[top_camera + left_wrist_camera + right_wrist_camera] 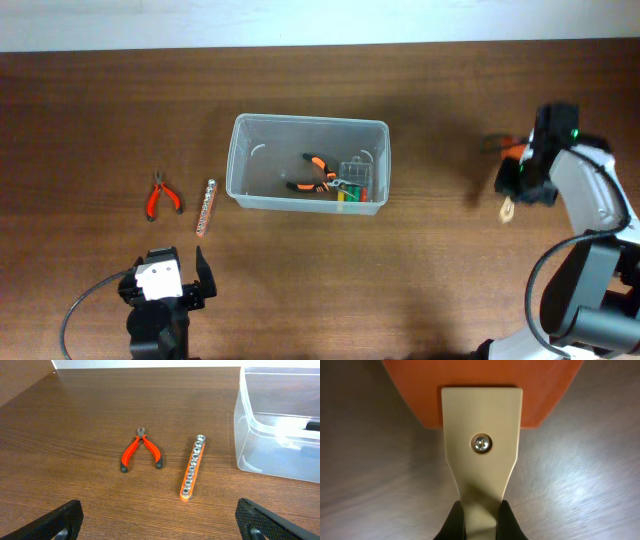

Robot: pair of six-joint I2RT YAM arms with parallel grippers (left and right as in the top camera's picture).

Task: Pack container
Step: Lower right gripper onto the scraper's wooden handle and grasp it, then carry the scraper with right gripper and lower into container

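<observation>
The container point(236, 165), a clear plastic tub, stands at the table's middle; its corner shows at the right of the left wrist view point(260, 425). Inside lie orange-handled pliers point(318, 172) and a small clear case of coloured bits point(353, 186). My right gripper point(524, 178) is far right of the tub, shut on the tan shank point(482, 435) of a tool with a wide orange end point(480, 385); the fingers point(456, 521) pinch it from both sides. My left gripper point(167, 281) stands wide open at the front left, nothing between its fingers point(60, 520).
Orange-handled cutters point(163, 195) point(141, 451) and an orange rail of sockets point(206, 206) point(192, 467) lie left of the tub, just ahead of my left gripper. The table's far edge meets a white wall point(300, 20).
</observation>
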